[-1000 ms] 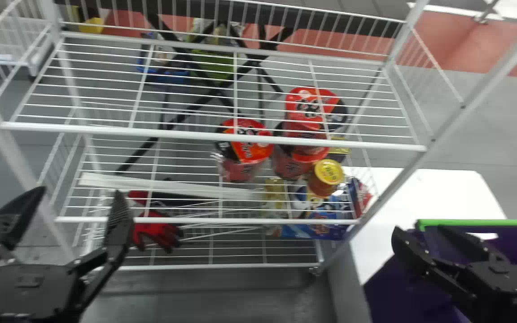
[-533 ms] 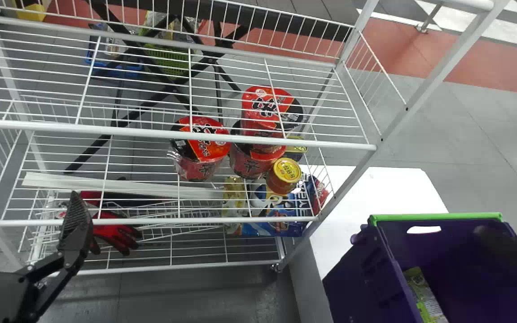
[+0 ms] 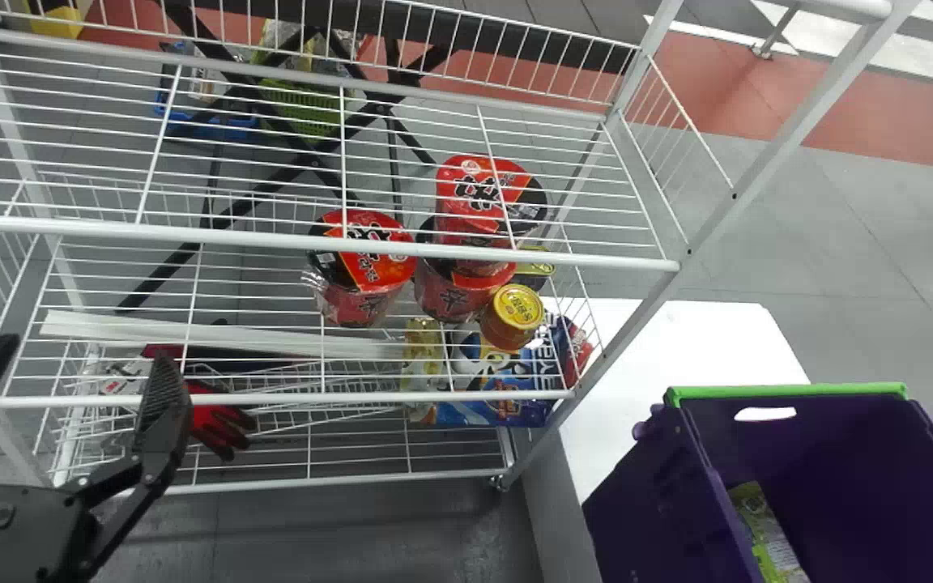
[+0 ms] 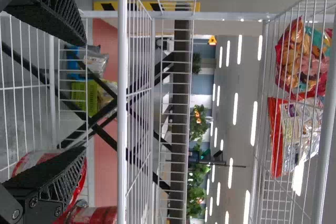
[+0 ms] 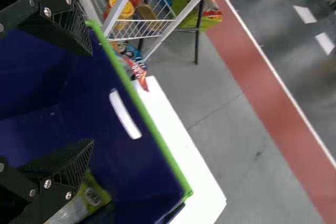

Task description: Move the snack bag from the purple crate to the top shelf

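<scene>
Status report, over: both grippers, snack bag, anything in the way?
Left gripper open, empty, by the wire rack. Right gripper open, empty, at the purple crate. Snack bag inside, partly hidden. Crate wall beside it may crowd the grasp.

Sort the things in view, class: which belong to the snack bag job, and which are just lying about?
Belong to the job:
- snack bag, inside purple crate
- top shelf
- right gripper, at the crate

Just lying about:
- red tubs
- yellow-lidded jar
- red glove
- two bags on the top shelf
</scene>
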Available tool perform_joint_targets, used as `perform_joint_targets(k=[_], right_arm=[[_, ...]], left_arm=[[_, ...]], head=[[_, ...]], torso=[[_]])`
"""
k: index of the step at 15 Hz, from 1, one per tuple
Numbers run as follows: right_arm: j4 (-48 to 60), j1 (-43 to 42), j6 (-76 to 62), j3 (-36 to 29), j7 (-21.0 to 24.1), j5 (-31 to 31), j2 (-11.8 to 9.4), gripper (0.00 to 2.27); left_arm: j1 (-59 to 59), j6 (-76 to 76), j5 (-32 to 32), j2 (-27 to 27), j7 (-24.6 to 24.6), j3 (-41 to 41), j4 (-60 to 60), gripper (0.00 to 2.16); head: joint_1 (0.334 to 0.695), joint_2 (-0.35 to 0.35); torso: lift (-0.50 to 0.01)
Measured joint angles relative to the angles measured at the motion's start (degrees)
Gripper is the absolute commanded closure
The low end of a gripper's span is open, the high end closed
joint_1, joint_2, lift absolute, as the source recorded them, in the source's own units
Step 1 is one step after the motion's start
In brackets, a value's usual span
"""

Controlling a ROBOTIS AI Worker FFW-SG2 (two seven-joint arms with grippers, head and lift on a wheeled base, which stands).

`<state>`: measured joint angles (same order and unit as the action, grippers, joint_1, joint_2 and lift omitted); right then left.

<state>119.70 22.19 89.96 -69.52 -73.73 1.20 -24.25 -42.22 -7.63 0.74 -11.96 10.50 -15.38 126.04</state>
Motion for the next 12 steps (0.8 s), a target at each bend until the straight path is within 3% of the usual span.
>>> perform_joint_targets(k=[1, 4, 10, 12], right_arm=[[-1.96, 0.8, -0.2, 1.53, -3.86, 3.7, -1.22, 0.29], [-8.04, 2.88, -5.31, 5.71, -4.23, 12.25, -4.41, 0.29], [-27.0, 4.92, -23.77, 16.45, -4.22, 19.77, -9.26, 0.29], [-31.96, 4.63, -28.12, 20.7, -4.22, 21.32, -9.69, 0.29]], left_arm=[[0.06, 0.13, 0.54, -0.07, 0.49, -0.43, -0.15, 0.11], [-0.29, 0.2, 1.25, -0.51, 1.03, -1.39, 0.12, 0.11], [-1.41, -0.11, 2.37, -1.28, 1.91, -1.73, 1.53, 0.11], [-1.33, -0.15, 2.08, -1.59, 1.81, -1.64, 1.51, 0.11]], head=[[0.695, -0.35], [0.695, -0.35], [0.695, -0.35], [0.695, -0.35]], torso=[[-0.456], [-0.456], [-0.456], [-0.456]])
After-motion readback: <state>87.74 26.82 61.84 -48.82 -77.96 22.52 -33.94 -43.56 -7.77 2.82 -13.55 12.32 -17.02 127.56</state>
